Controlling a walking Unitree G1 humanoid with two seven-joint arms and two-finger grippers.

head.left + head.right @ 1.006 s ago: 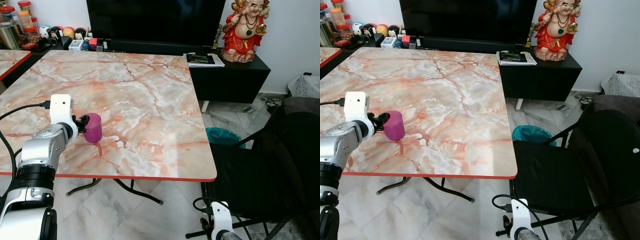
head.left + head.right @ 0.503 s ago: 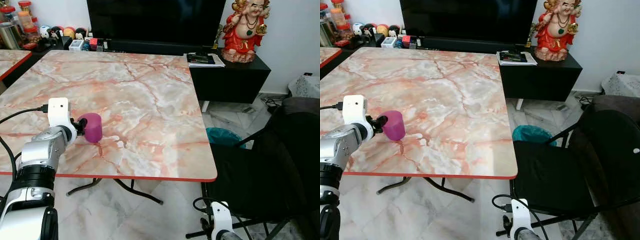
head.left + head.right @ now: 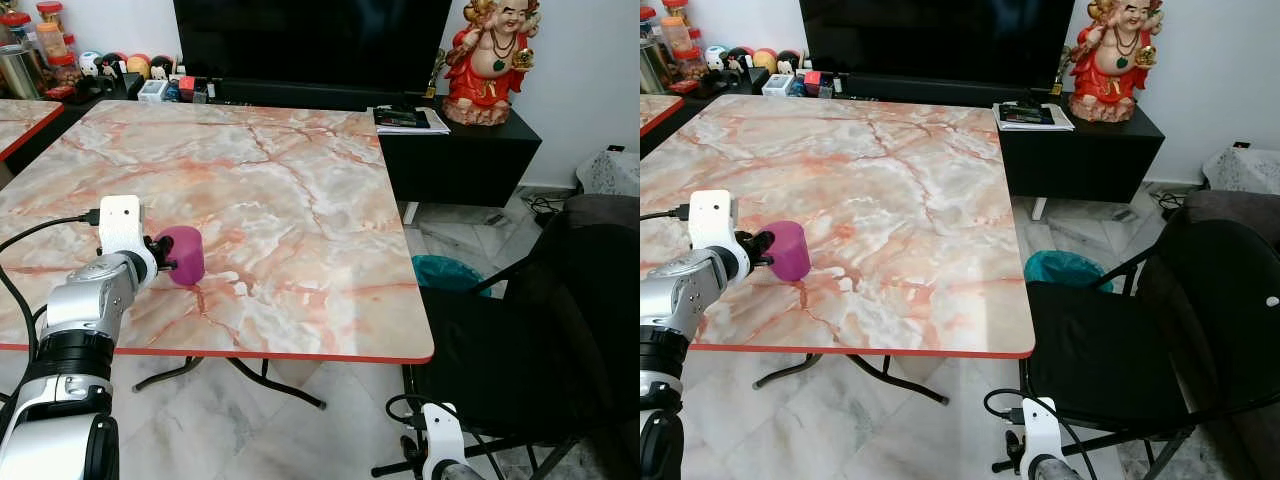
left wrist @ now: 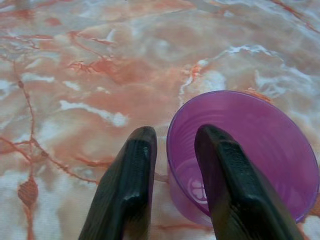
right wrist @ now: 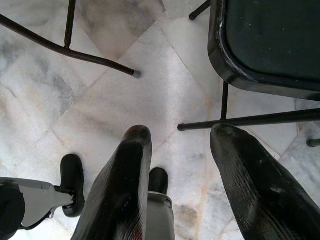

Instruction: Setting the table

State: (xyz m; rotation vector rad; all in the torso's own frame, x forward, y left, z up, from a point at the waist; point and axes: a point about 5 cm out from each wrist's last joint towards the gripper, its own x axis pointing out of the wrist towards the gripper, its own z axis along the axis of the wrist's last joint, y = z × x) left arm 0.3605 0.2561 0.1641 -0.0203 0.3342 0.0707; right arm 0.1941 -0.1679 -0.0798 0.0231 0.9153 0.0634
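Observation:
A purple cup [image 3: 183, 256] rests near the front left of the marble table [image 3: 300, 170], tipped with its mouth toward my left gripper [image 3: 163, 254]. In the left wrist view the cup [image 4: 260, 150] has one black finger [image 4: 225, 180] inside it and the other finger [image 4: 130, 185] outside, with the rim between them. My left gripper is partly open around the cup's rim. Down by the floor my right arm [image 3: 438, 445] hangs idle, and its gripper [image 5: 181, 134] is open above the tiles.
A black chair [image 3: 520, 340] stands at the table's right side, with a teal bin [image 3: 445, 272] behind it. Beyond the table are a black cabinet [image 3: 460, 155], a red statue [image 3: 492, 60] and a TV [image 3: 310, 40]. A second table [image 3: 20, 115] is at far left.
My left wrist has dipped very slightly. The cup stays at the same spot on the table.

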